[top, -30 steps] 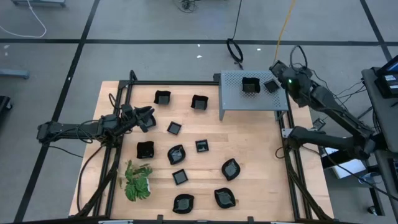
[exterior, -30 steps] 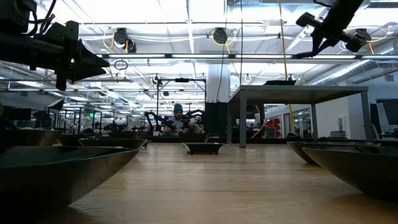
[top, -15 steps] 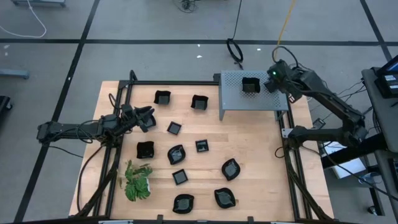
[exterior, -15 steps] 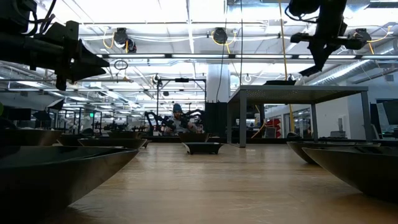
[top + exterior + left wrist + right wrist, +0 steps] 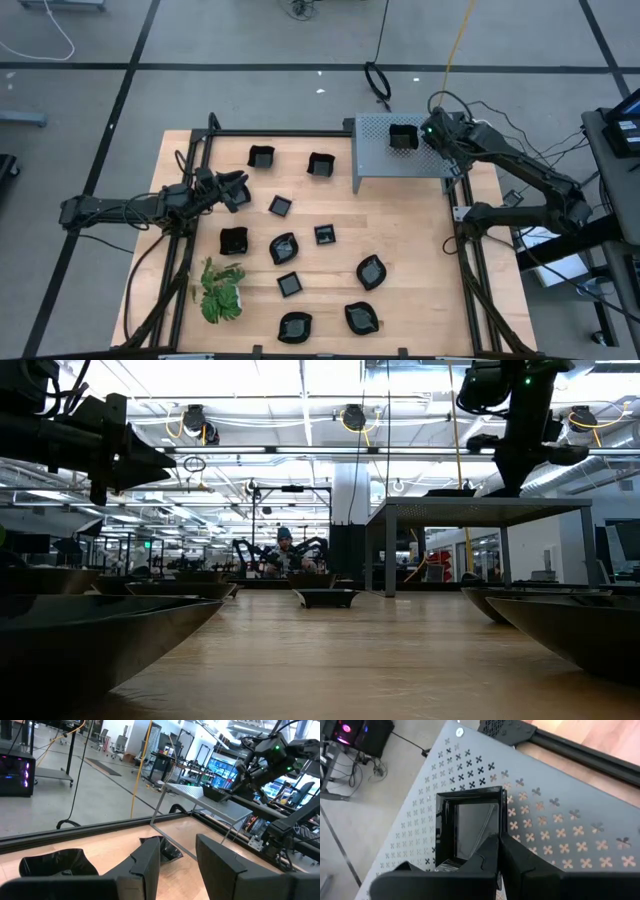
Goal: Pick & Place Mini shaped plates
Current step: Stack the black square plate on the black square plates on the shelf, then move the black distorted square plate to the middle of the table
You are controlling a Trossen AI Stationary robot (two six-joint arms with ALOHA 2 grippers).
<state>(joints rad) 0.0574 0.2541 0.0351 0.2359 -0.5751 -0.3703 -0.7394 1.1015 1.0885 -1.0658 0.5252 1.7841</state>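
Several mini shaped plates, small and glossy black, lie scattered on the wooden table (image 5: 400,230), among them a square one (image 5: 281,206) and a wavy one (image 5: 371,271). One more square plate (image 5: 402,137) (image 5: 470,827) rests on top of the grey perforated box (image 5: 375,165) at the far right. My right gripper (image 5: 432,132) (image 5: 498,845) is shut above the box, tipped down, its tips right beside that plate's rim. My left gripper (image 5: 240,190) (image 5: 177,855) hovers open and level near the table's left edge, with nothing between its fingers. My right gripper's shut fingertips (image 5: 490,847) come slanting down from above at the near rim (image 5: 492,836) of the square plate on the box. I cannot tell whether they touch it. The plate lies flat on the box top.
A green leafy plant (image 5: 220,292) stands at the near left. A black frame rail (image 5: 300,133) runs along the table's edges. Between the scattered plates the bare wood is widest on the right, just in front of the box.
My right gripper has moved toward the table's left over the box and come down. It has rolled and tipped from a slant to pointing steeply down beside the square plate, staying shut.
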